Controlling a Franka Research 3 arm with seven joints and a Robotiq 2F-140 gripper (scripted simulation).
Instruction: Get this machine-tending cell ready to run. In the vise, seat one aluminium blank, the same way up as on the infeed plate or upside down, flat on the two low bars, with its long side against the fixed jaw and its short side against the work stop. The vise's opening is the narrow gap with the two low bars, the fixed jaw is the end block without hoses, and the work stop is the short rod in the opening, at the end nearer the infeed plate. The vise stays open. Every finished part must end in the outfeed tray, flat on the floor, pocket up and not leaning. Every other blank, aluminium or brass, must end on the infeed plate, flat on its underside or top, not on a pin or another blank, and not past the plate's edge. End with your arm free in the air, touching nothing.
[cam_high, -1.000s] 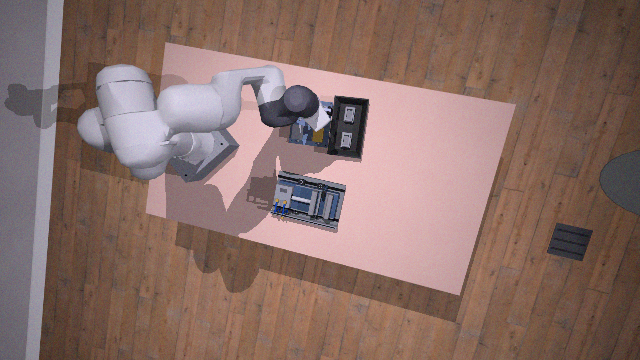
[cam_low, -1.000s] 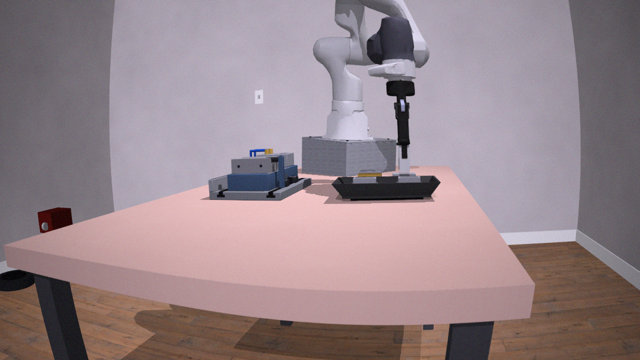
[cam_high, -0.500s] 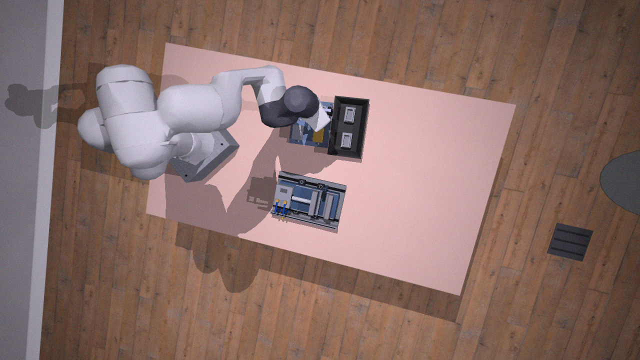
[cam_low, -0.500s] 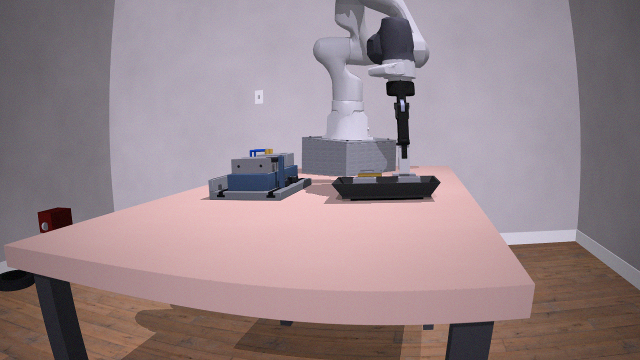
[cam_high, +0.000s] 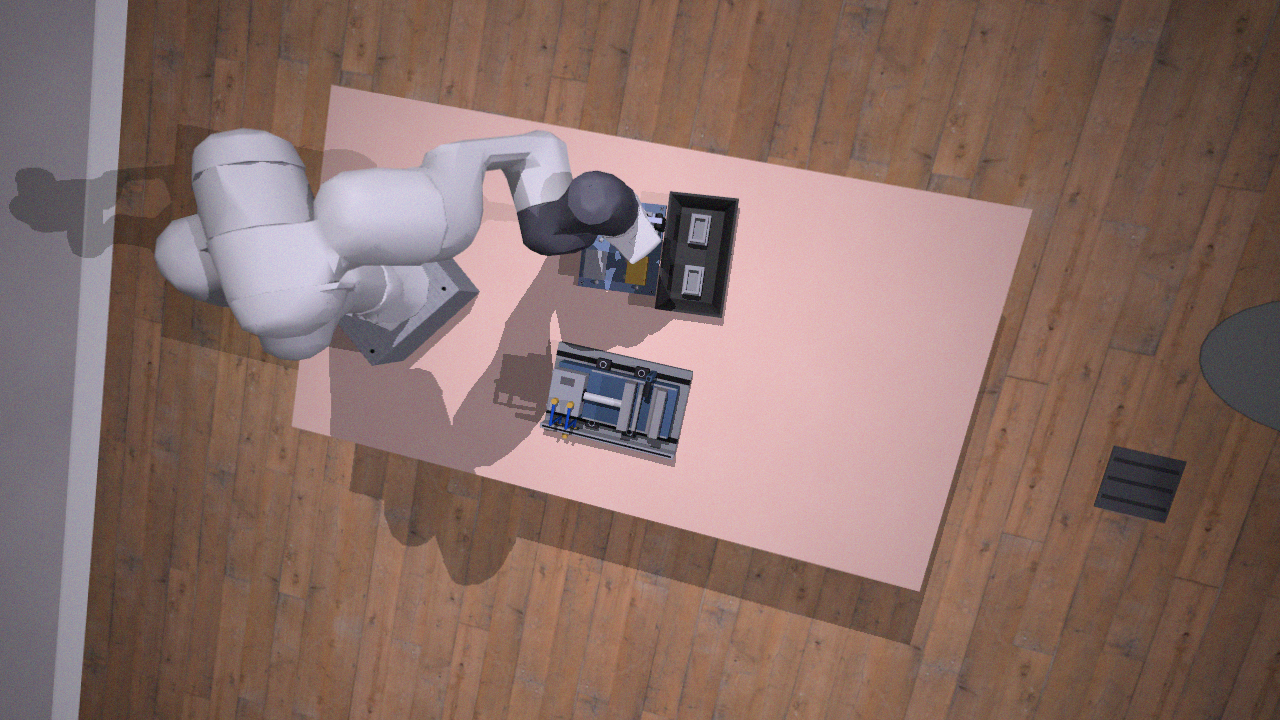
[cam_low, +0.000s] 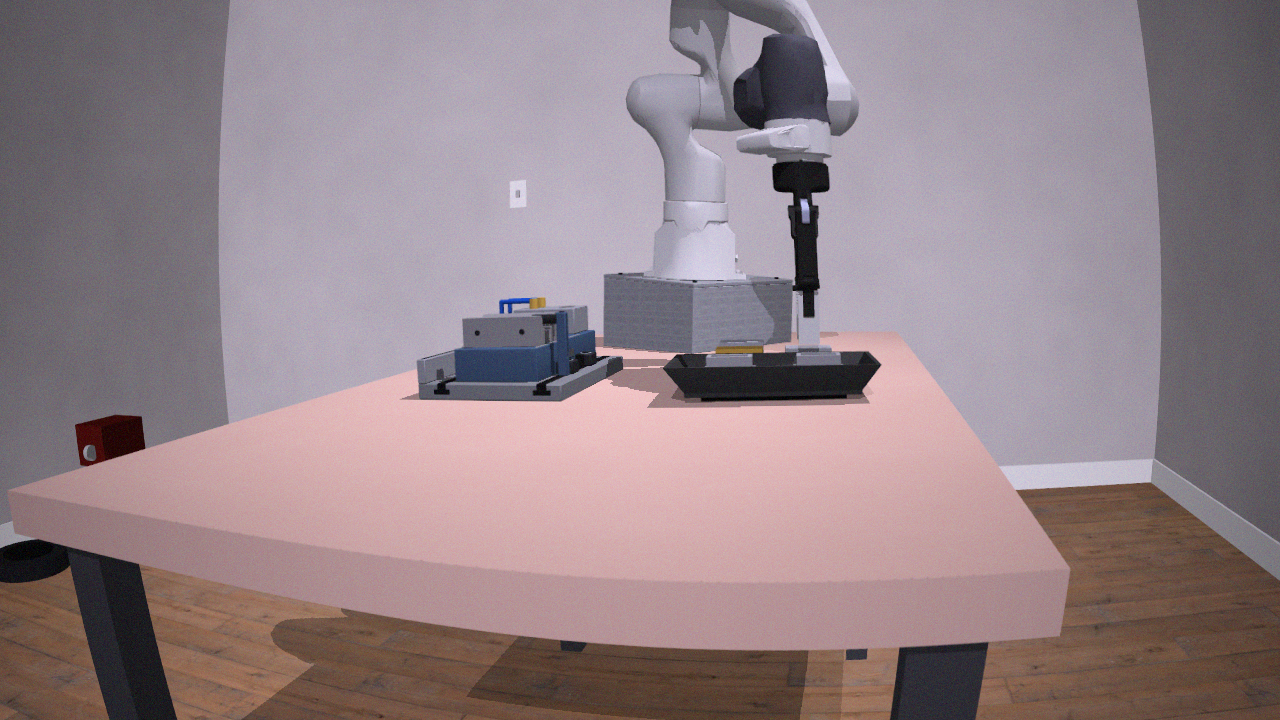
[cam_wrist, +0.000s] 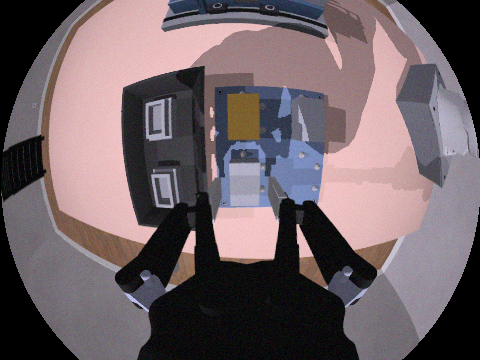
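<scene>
Pink table (cam_high: 850, 358): outfeed tray (cam_high: 726, 259) holds two finished parts (cam_high: 697, 230).

Pincer (cam_low: 806, 308) vertical above infeed plate behind black outfeed tray (cam_low: 769, 374); vise (cam_low: 519, 358) left.

Matt pink table (cam_low: 572, 483); wood-plank floor (cam_high: 1074, 107); brass-coloured blank (cam_wrist: 243, 115).

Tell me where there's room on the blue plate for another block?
On the infeed plate, the corner toward the arm's base and away from the vise looks bare. The side beside the outfeed tray is crowded: brass blank, aluminium blank, and the gripper hovering there.
</scene>
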